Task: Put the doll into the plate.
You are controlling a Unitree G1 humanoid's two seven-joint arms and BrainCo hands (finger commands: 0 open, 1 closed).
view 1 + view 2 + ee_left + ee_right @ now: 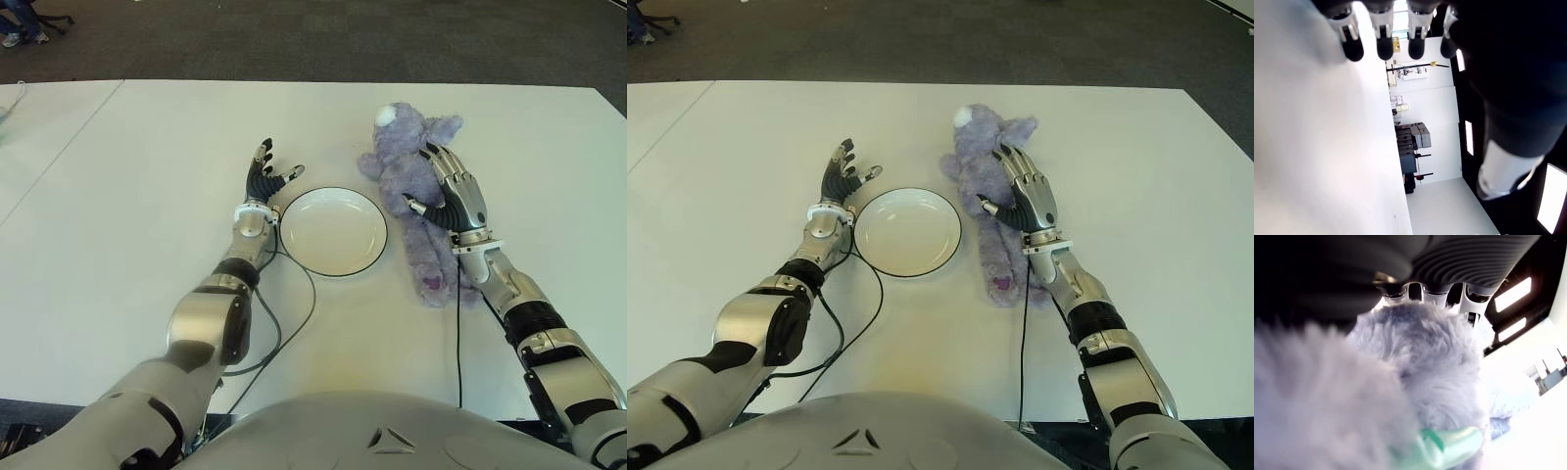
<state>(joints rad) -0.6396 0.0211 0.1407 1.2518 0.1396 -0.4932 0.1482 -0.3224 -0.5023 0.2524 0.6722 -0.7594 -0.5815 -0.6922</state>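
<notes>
So the doll [411, 186] is a fuzzy purple plush thing lying stretched out on the white surface [147, 196], just to the right of the plate [333, 231], head pointing away from the robot and legs toward it. It's not in the plate, it sits right beside the rim, close but I can't say for sure if the fur touches it. The plate is white with a dark edge and has nothing in it.

The right robot hand [453, 191] is on top of the doll's body, palm down, fingers draped over the torso and thumb [419, 207] poking out on the plate side. In the right wrist view the fingertips [1436, 297] are pressed into the fur and the plush fills about half the shot, so it looks like the hand is wrapped around the doll, though the toy is flat on the surface, not lifted.

The left robot hand [265, 181] shows just left of the plate, fingers loosely spread and pointing away from the robot, nothing in it. The left wrist view backs that up, fingertips [1384, 44] straight out over bare white surface.

A dark cable [294, 313] loops along the left forearm near the plate, and another cable [458, 343] runs down beside the right forearm
</notes>
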